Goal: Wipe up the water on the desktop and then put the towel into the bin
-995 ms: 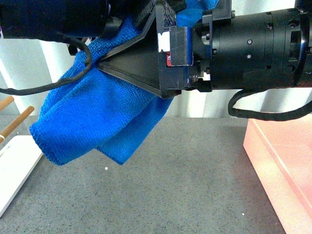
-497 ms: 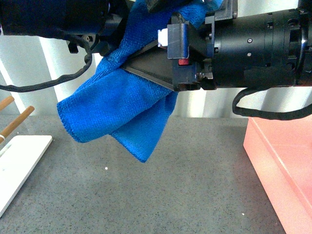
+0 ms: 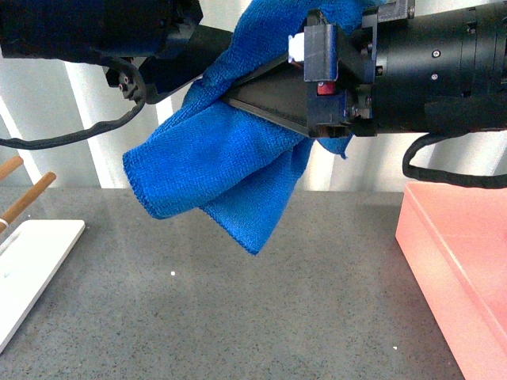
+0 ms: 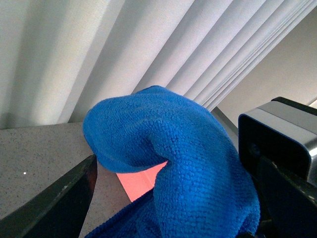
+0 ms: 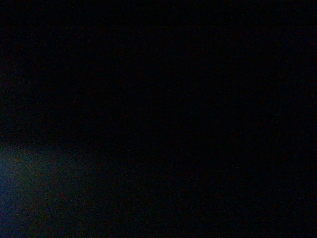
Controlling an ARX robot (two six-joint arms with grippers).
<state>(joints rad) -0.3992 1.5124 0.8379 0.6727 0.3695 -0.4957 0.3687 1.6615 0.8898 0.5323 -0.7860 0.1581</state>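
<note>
The bright blue towel (image 3: pixel 222 174) hangs in folds high above the dark speckled desktop (image 3: pixel 238 317). My right gripper (image 3: pixel 238 99) reaches in from the right and is shut on the towel's upper part. The left gripper (image 4: pixel 171 163) is open; its dark fingers (image 4: pixel 54 208) stand wide apart with a bulge of the towel (image 4: pixel 193 173) between them. The left arm (image 3: pixel 95 32) crosses the top left of the front view. The salmon-pink bin (image 3: pixel 459 269) stands at the right edge, to the right of the towel; a slice of the bin (image 4: pixel 141 181) shows under the cloth. The right wrist view is dark.
A flat white tray (image 3: pixel 32 269) lies at the left edge of the desktop, with two wooden sticks (image 3: pixel 28 198) behind it. A white pleated curtain (image 3: pixel 95 134) closes off the back. A black cable (image 3: pixel 451 178) loops under the right arm.
The right arm and the towel have moved slightly to the right, closer to the bin. The towel's lower corner hangs higher above the desktop than before.
</note>
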